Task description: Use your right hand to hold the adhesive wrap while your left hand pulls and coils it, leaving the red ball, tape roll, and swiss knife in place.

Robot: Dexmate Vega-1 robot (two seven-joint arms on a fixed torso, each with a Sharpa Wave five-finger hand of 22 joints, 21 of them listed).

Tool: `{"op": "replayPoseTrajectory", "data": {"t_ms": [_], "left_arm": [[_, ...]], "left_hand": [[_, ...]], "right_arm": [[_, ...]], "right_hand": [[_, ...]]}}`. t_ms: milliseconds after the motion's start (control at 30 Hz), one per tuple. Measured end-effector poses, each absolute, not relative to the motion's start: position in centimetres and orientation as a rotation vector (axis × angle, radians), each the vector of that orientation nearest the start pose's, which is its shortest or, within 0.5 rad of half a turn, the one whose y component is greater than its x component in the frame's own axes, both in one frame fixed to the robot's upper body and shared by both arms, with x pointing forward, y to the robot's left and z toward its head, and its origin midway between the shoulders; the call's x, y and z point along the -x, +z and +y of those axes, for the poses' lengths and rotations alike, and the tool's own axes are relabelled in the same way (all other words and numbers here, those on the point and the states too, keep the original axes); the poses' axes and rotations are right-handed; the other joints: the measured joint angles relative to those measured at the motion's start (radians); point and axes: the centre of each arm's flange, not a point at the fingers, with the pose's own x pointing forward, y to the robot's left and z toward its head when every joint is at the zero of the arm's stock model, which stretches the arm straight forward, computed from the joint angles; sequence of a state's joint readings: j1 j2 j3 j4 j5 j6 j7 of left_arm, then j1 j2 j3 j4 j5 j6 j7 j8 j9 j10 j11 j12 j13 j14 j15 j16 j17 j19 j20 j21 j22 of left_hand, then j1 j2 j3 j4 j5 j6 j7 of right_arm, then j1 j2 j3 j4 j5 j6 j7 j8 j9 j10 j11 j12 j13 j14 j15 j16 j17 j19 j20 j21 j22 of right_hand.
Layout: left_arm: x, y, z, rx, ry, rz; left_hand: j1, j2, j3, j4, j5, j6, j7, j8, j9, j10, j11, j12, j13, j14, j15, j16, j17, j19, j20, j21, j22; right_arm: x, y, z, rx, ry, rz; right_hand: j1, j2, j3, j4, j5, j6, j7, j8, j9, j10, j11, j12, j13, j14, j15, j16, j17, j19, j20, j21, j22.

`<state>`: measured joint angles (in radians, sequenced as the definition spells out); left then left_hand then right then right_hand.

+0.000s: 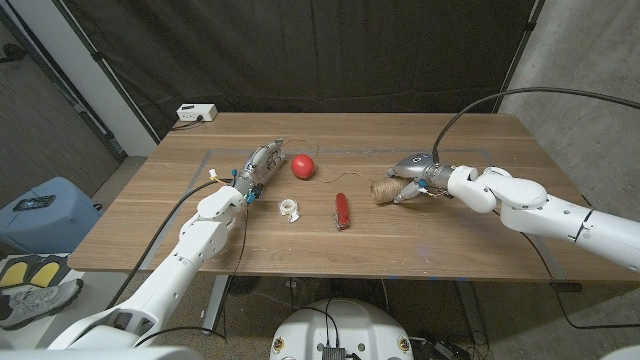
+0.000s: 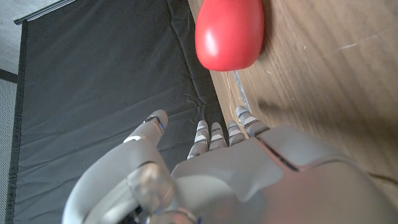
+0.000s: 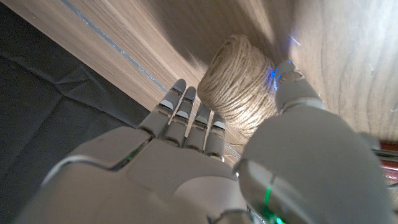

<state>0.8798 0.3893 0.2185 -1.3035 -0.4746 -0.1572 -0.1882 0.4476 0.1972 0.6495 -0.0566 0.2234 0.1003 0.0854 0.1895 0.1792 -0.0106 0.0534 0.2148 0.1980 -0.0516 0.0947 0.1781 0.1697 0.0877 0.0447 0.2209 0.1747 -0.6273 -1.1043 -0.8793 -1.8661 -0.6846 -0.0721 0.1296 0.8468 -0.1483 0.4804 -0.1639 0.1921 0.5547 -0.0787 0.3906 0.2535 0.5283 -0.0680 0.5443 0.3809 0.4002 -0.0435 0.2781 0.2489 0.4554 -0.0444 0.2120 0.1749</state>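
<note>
**Right hand at the twine spool, left hand beside the red ball**

While your right hand (image 1: 412,177) sits at about 3 o'clock from the table's middle, its fingers (image 3: 186,118) and thumb reach around the twine-like spool (image 1: 382,191); the right wrist view shows the spool between them, though you cannot tell for sure whether they grip it or only bracket it. A thin strand (image 1: 352,178) trails from the spool toward 9 o'clock, running past the red ball (image 1: 303,165) toward your left fingertips.

Your left hand (image 1: 258,167) lies just at 9 o'clock of the ball, fingers pointing to between 1 and 2 o'clock. In the left wrist view its fingers (image 2: 214,137) are straight and close together, the thumb apart, holding nothing.

The small white tape roll (image 1: 290,208) lies near the table's (image 1: 480,240) middle, and the red swiss knife (image 1: 342,211) is just at 3 o'clock of it, both apart from either hand.
</note>
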Motion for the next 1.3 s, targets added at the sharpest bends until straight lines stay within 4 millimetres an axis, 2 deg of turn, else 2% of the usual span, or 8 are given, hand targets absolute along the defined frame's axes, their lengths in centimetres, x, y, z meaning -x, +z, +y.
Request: {"op": "replayPoseTrajectory", "data": {"t_ms": [700,933,1300], "left_arm": [[-65.2,-4.5,27.7,-0.022,-0.279,-0.520],[-65.2,-4.5,27.6,-0.023,-0.282,-0.520],[-65.4,-4.2,27.3,-0.025,-0.297,-0.523]], "left_hand": [[0.005,-0.005,0.000,0.000,0.000,0.000,0.000,0.000,0.000,0.000,0.000,0.000,0.000,0.002,-0.002,0.000,0.005,0.004,0.004,-0.007,0.000],[0.005,-0.005,0.000,0.000,0.000,0.000,0.000,0.000,0.000,0.000,0.000,0.000,0.000,0.002,-0.002,0.000,0.005,0.004,0.004,-0.008,0.000],[0.005,-0.005,0.000,0.000,0.000,0.000,0.000,0.000,0.000,0.000,0.000,0.000,0.000,0.002,-0.002,0.000,0.004,0.004,0.004,-0.008,0.000]], "right_arm": [[-57.7,-2.8,-24.1,1.939,0.187,-0.644],[-57.4,-2.4,-24.2,1.948,0.169,-0.651],[-56.6,-1.0,-24.5,1.962,0.138,-0.662]], "right_hand": [[0.019,-0.008,0.004,-0.004,-0.001,0.050,0.018,0.042,-0.005,0.040,0.020,0.041,0.018,0.082,-0.002,0.022,0.019,0.045,-0.006,0.008,0.000],[0.027,-0.017,0.004,-0.004,0.000,0.064,0.007,0.043,-0.010,0.050,0.016,0.048,0.022,0.085,0.001,0.022,0.028,0.048,-0.002,0.008,0.000],[0.027,-0.017,0.004,-0.004,0.000,0.068,0.007,0.043,-0.009,0.051,0.015,0.048,0.025,0.090,-0.004,0.022,0.037,0.048,-0.002,0.008,0.000]]}}
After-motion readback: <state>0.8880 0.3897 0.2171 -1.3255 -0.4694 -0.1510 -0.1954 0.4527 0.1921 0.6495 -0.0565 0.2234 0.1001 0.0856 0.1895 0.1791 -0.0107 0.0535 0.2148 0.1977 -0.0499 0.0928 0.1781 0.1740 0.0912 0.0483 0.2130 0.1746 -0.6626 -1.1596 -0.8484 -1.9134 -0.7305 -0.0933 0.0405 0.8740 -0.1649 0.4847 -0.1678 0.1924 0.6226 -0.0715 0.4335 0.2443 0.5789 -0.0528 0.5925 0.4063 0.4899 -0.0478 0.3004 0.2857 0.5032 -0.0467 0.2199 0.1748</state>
